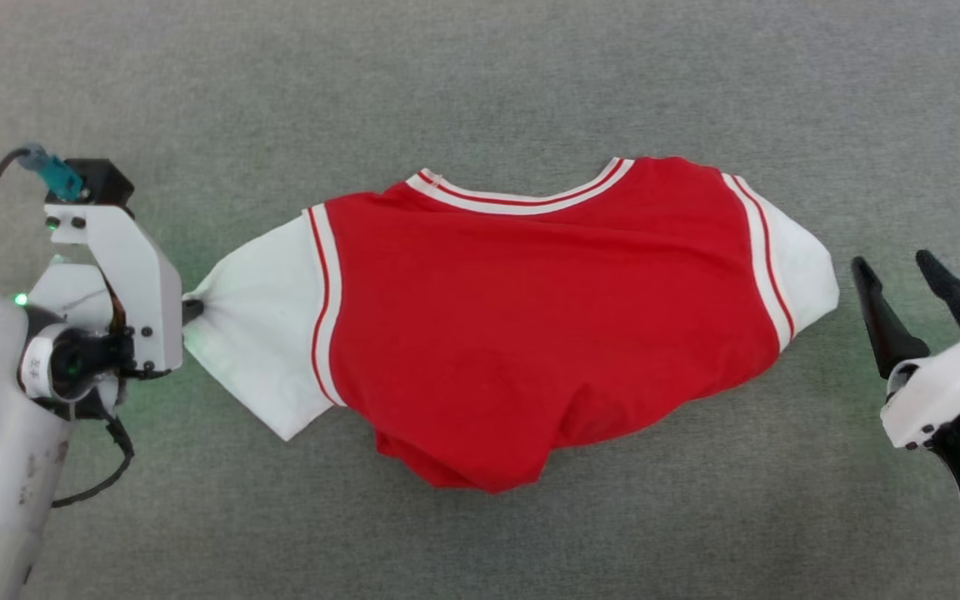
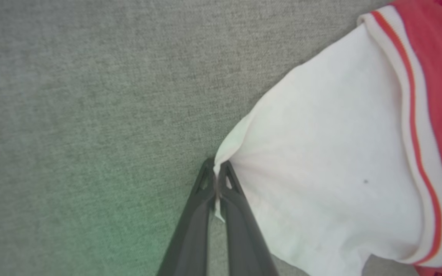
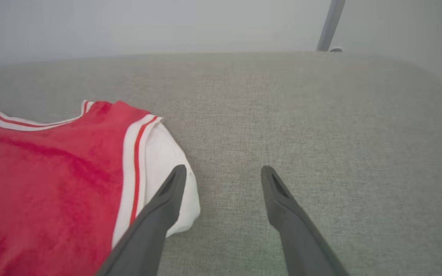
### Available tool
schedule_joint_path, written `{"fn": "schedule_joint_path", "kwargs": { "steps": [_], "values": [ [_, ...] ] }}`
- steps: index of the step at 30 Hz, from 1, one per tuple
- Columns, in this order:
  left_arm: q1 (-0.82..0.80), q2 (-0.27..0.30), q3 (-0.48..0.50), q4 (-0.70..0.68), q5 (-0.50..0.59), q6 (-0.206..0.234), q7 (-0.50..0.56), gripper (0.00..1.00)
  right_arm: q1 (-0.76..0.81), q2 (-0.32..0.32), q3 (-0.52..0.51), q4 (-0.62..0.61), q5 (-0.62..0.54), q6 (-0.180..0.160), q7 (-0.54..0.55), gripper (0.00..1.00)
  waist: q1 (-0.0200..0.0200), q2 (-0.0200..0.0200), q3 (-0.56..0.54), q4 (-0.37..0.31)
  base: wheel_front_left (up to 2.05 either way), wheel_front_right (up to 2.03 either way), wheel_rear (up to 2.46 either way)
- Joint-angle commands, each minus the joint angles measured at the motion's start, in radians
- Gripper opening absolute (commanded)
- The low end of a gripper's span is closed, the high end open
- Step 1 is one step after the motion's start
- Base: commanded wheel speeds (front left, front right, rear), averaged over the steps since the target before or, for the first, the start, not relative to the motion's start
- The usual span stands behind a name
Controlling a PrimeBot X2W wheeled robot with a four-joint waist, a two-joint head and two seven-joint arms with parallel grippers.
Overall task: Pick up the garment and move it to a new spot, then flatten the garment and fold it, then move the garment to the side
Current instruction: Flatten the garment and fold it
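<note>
The garment [image 1: 530, 317], a red jersey with white sleeves and red-and-white striped trim, lies spread on the grey surface with its plain red side up and its lower hem bunched under. My left gripper [image 1: 192, 310] is shut on the edge of the white left sleeve [image 2: 320, 165]; in the left wrist view both fingers [image 2: 228, 191] pinch a fold of that sleeve's cloth. My right gripper [image 1: 897, 275] stands open just right of the other white sleeve [image 3: 163, 153], with nothing between its fingers [image 3: 274, 188].
Grey fabric covers the surface [image 1: 480, 83] all around the jersey. In the right wrist view a pale wall and a thin grey pole [image 3: 330, 23] stand beyond the surface's far edge.
</note>
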Motion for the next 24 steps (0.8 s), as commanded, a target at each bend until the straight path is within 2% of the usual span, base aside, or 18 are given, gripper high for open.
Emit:
{"fn": "schedule_joint_path", "kwargs": {
  "steps": [1,8,11,13,14,16,19,24],
  "values": [
    [0.029,-0.015,-0.019,0.017,-0.008,0.004,0.008,0.00,-0.018,-0.004,0.011,0.013,0.017,-0.002,0.024,1.00,0.0000,0.0000,0.007,0.010,0.00,0.00,0.00],
    [0.013,-0.030,-0.029,0.008,-0.003,0.004,0.001,0.00,-0.097,-0.068,0.104,0.107,0.091,-0.002,0.207,1.00,0.0000,0.0000,0.022,0.041,0.00,0.00,0.00],
    [0.006,-0.038,-0.033,0.011,-0.002,0.000,-0.005,0.00,-0.128,-0.073,0.135,0.150,0.119,-0.002,0.284,1.00,0.0000,0.0000,0.026,0.052,0.00,0.00,0.00],
    [0.001,-0.042,-0.035,0.015,-0.003,0.000,-0.008,0.00,-0.137,-0.072,0.150,0.183,0.120,-0.002,0.336,0.80,0.0000,0.0000,0.029,0.058,0.00,0.00,0.00],
    [-0.001,-0.043,-0.036,0.017,-0.003,-0.002,-0.009,0.00,-0.144,-0.068,0.159,0.198,0.129,-0.002,0.362,0.47,0.0000,0.0000,0.030,0.060,0.00,0.00,0.00],
    [-0.005,-0.048,-0.039,0.022,-0.004,-0.005,-0.014,0.00,-0.156,-0.060,0.180,0.222,0.155,-0.001,0.412,0.00,0.0000,0.0000,0.030,0.065,0.00,0.00,0.00],
    [-0.008,-0.052,-0.042,0.030,-0.006,-0.009,-0.018,0.00,-0.176,-0.063,0.189,0.243,0.190,-0.001,0.470,0.00,0.0000,0.0000,0.026,0.071,0.00,0.00,0.00],
    [-0.032,-0.047,-0.040,0.025,0.005,-0.008,-0.033,0.00,-0.236,-0.075,0.145,0.215,0.259,-0.001,0.538,0.00,0.0000,0.0000,0.001,0.078,0.00,0.00,0.00]
  ]
}}
